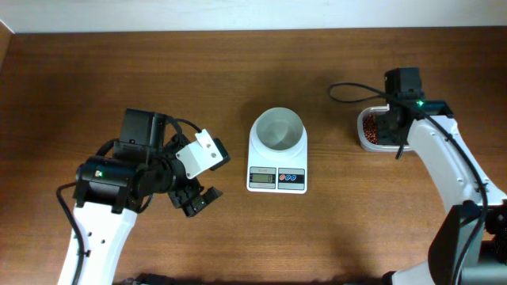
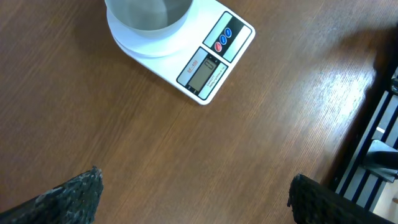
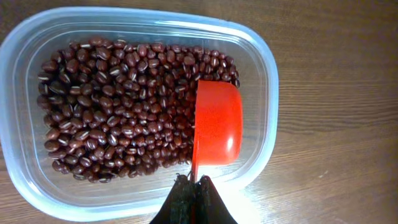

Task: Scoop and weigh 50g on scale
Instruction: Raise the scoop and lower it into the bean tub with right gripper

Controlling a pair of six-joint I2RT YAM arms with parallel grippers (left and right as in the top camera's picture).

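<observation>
The white scale [image 1: 277, 176] stands mid-table with a round white bowl [image 1: 277, 129] on its platform; the bowl looks empty. In the left wrist view the scale [image 2: 214, 59] lies ahead of my left gripper [image 2: 195, 178], which is wide open over bare wood. From overhead the left gripper [image 1: 196, 199] sits left of the scale. My right gripper [image 3: 194, 182] is shut on the thin handle of a red scoop [image 3: 217, 127]. The scoop's cup lies against the red beans [image 3: 112, 106] at the right side of the clear tub [image 3: 268, 81]. Overhead, the right gripper [image 1: 390, 127] hangs over that tub [image 1: 366, 136].
A black cable [image 1: 348, 93] loops from my right arm above the table. In the left wrist view the table's edge and a dark frame [image 2: 373, 155] show at the right. Wooden tabletop [image 1: 119, 71] spreads around the scale.
</observation>
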